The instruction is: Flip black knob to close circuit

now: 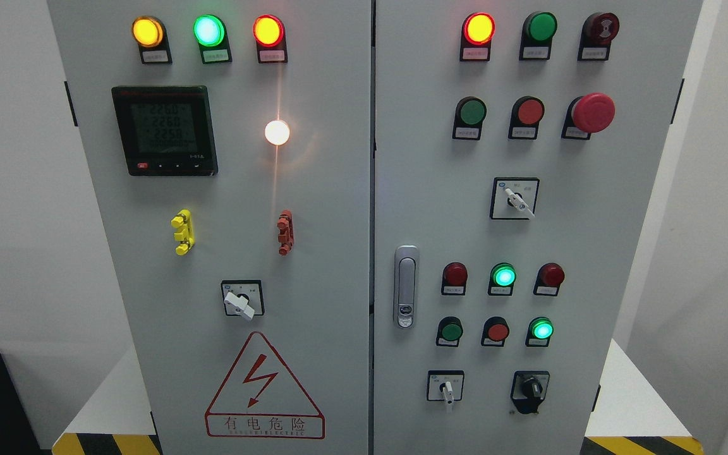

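Observation:
The black knob [530,390] sits on a black plate at the lower right of the grey cabinet's right door [560,240]. Its handle points roughly down and a little left. No robot hand or arm shows in the head view.
White-handled selector switches sit on the panel: one [445,388] left of the black knob, one [515,199] higher up, one [241,302] on the left door. A door latch [406,287], lit lamps, push buttons and a red emergency stop [591,113] fill the doors.

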{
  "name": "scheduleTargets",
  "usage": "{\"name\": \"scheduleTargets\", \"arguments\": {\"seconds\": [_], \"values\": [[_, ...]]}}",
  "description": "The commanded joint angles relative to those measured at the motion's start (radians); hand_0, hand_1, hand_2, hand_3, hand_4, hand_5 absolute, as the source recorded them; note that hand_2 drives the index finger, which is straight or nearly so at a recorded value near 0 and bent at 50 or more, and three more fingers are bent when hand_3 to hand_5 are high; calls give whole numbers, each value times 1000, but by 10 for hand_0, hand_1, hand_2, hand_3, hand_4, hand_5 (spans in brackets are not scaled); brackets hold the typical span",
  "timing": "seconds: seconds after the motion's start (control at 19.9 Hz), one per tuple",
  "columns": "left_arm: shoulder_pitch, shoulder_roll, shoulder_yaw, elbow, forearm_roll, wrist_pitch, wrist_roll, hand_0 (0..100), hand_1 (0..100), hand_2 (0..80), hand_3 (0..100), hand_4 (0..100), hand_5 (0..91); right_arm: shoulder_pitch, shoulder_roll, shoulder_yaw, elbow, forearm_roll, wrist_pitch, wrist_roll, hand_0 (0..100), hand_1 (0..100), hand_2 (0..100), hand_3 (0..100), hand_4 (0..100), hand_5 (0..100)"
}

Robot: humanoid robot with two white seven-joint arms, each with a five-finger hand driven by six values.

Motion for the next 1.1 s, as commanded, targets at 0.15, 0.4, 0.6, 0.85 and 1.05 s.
{"name": "scheduleTargets", "arguments": {"seconds": [0.15,0.4,0.6,0.85,1.05], "values": [[0,0,0,0,0,0,1,120,556,0,0,0,0,32,0,0,0,-24,-1,3,0,273,0,0,0,0],[0,0,0,0,0,0,1,120,556,0,0,0,0,32,0,2,0,-26,-4,5,0,273,0,0,0,0],[0,0,0,0,0,0,1,120,556,0,0,0,0,35,3,61,-13,-9,-52,3,0,274,0,0,0,0],[0,0,0,0,0,0,1,120,556,0,0,0,0,41,-6,193,-101,-2,-90,-52,0,263,182,187,114,0],[0,0,0,0,0,0,1,120,556,0,0,0,0,52,-21,207,-225,167,-89,-107,0,234,365,475,366,96]]}}
